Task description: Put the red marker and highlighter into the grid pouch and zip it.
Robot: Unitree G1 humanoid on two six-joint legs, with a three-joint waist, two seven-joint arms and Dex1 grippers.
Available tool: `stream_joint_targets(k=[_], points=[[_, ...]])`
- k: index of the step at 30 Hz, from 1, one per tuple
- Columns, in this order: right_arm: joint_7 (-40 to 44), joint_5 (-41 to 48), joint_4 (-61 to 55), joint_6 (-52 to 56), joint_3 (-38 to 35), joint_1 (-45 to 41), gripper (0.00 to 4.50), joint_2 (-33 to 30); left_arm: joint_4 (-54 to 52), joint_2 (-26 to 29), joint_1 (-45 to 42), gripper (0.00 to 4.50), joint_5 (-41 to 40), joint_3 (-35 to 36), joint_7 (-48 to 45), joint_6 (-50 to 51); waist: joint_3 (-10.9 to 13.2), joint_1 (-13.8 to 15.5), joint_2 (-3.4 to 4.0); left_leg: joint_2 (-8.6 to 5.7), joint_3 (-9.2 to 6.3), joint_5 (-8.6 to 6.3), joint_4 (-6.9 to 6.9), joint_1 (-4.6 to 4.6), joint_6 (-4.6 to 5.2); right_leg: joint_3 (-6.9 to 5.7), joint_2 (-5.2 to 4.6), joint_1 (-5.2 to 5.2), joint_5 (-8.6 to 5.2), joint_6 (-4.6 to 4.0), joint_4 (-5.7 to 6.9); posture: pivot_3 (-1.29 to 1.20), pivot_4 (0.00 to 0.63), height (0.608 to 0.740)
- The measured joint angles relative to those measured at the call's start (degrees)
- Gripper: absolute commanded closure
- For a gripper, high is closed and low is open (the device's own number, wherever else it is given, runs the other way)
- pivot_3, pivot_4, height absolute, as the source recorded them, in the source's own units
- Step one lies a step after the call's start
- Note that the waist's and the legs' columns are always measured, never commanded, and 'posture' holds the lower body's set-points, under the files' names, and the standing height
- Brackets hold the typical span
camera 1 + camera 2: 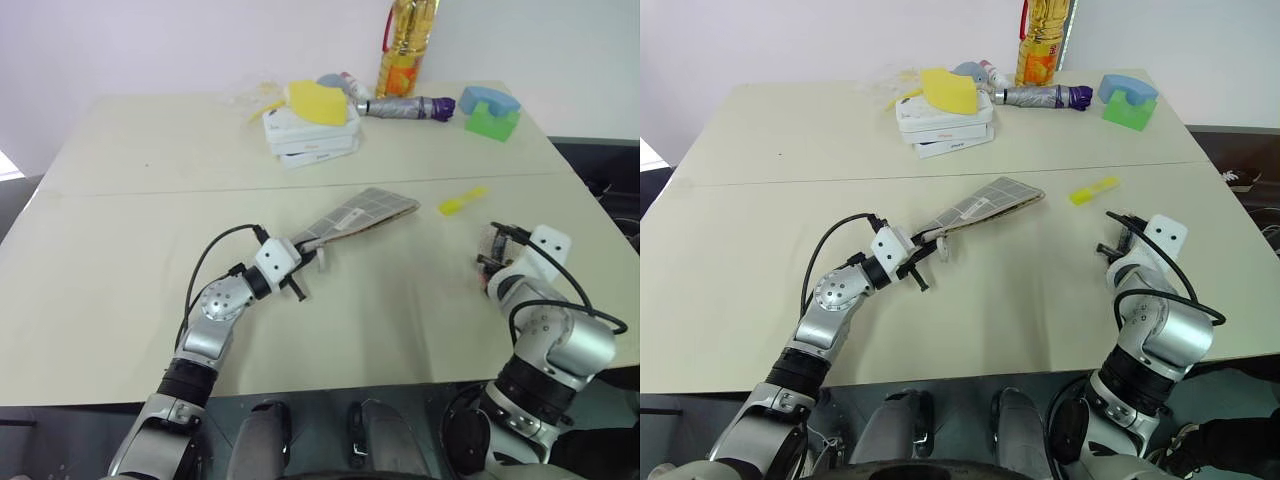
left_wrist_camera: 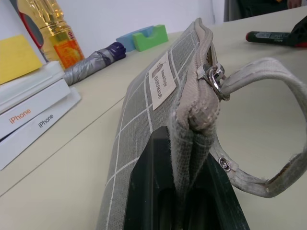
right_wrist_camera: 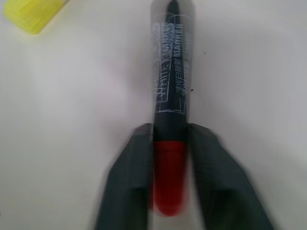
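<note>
The grid pouch [image 1: 360,215] lies near the middle of the table, grey with white lines and a white label [image 2: 159,84]. Its zip pull ring [image 2: 214,76] sits at the near end, beside a fabric loop [image 2: 268,72]. My left gripper [image 1: 300,258] is shut on that near end, holding it a little off the table. On the right, my right gripper [image 3: 169,132] points down at the table. Its fingers [image 3: 129,182] press on the red end of the red marker [image 3: 170,72]. The yellow highlighter [image 1: 462,202] lies on the table between the pouch and my right gripper.
At the back of the table stand stacked white boxes [image 1: 310,140] with a yellow sponge-like object [image 1: 318,100] on top. Also there are a folded grey umbrella [image 1: 405,107], an oil bottle [image 1: 405,50] and a blue and green object [image 1: 490,112].
</note>
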Motion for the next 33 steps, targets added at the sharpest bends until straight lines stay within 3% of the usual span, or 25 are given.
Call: stream_joint_targets(k=[3, 8, 16, 33], points=[[2.33, -0.18, 0.02, -2.37, 5.32, 3.34, 4.19, -4.24, -0.17, 0.07, 0.07, 4.50, -0.07, 0.10, 0.01, 0.10, 0.00, -0.02, 0.00, -0.01, 0.01, 0.00, -0.01, -0.01, 0.00, 0.02, -0.01, 0.00, 0.00, 0.00, -0.02, 0.00, 0.150, 0.740], [11.25, -5.40, -1.31, -17.13, 24.56, 11.05, 4.19, -23.86, 0.41, 1.14, -0.45, 4.50, -0.97, 1.54, 0.01, 0.37, 0.03, -0.31, 0.03, -0.05, 0.02, 0.00, 0.00, -0.04, 0.00, 0.08, 0.01, -0.07, -0.02, 0.02, -0.05, 0.00, 0.150, 0.740], [24.26, -6.62, -4.04, -36.19, 33.17, 13.29, 4.19, -34.24, 3.05, 2.59, -2.35, 4.50, -1.45, 3.05, -0.35, -0.40, 0.08, -0.87, -0.08, -0.03, 0.02, 0.00, 0.01, -0.04, 0.00, 0.07, 0.03, -0.05, -0.02, 0.04, -0.07, 0.00, 0.150, 0.740], [28.45, -10.66, -4.01, -39.06, 38.70, 14.13, 4.19, -35.13, 3.22, 1.75, -2.34, 4.50, -1.46, 2.96, -0.97, -0.87, 0.10, -0.56, -0.11, -0.03, 0.04, 0.00, 0.04, -0.05, 0.00, 0.06, 0.02, -0.05, -0.01, 0.03, -0.06, 0.00, 0.150, 0.740]])
